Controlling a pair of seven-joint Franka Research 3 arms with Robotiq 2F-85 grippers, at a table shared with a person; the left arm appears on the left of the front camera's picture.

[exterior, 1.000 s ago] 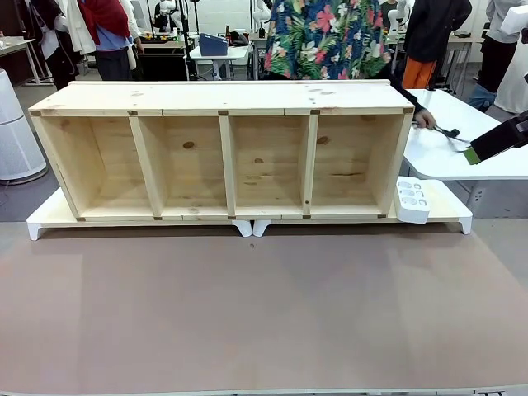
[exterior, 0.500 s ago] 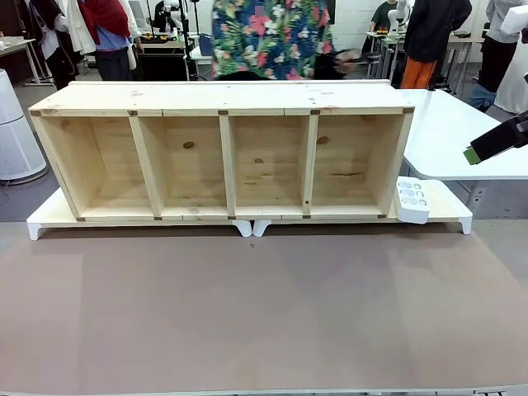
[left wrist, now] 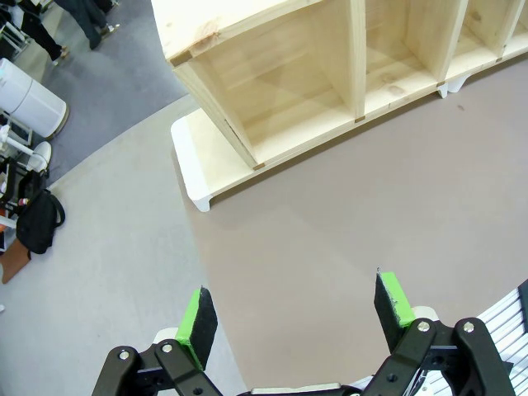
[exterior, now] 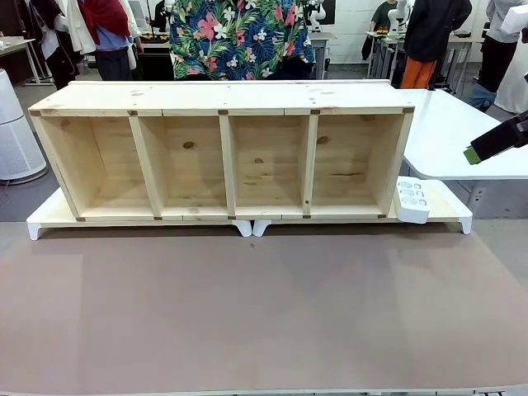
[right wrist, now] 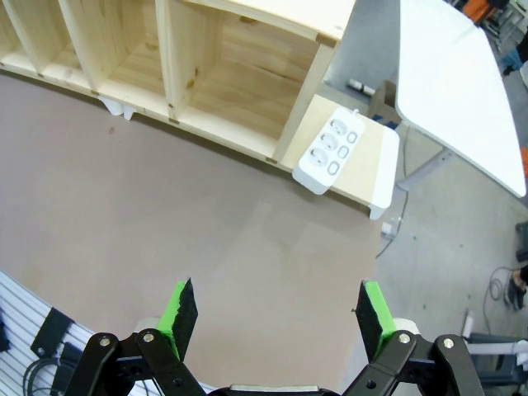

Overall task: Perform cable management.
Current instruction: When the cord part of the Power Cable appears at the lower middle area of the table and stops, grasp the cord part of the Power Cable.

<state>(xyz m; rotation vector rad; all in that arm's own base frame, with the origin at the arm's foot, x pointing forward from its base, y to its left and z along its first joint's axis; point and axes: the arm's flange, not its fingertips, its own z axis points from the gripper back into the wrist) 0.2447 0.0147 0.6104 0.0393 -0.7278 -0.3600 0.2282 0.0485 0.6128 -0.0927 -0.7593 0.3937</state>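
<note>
While a person stands behind the wooden shelf | left end effector: apart, empty | right end effector: apart, empty | cable: cannot tell where | power strip: tabletop's far-right edge

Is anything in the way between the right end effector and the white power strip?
Nothing visible does. The right end effector hangs open above the brown table; the power strip lies beyond it on a white stand beside the wooden shelf.
</note>
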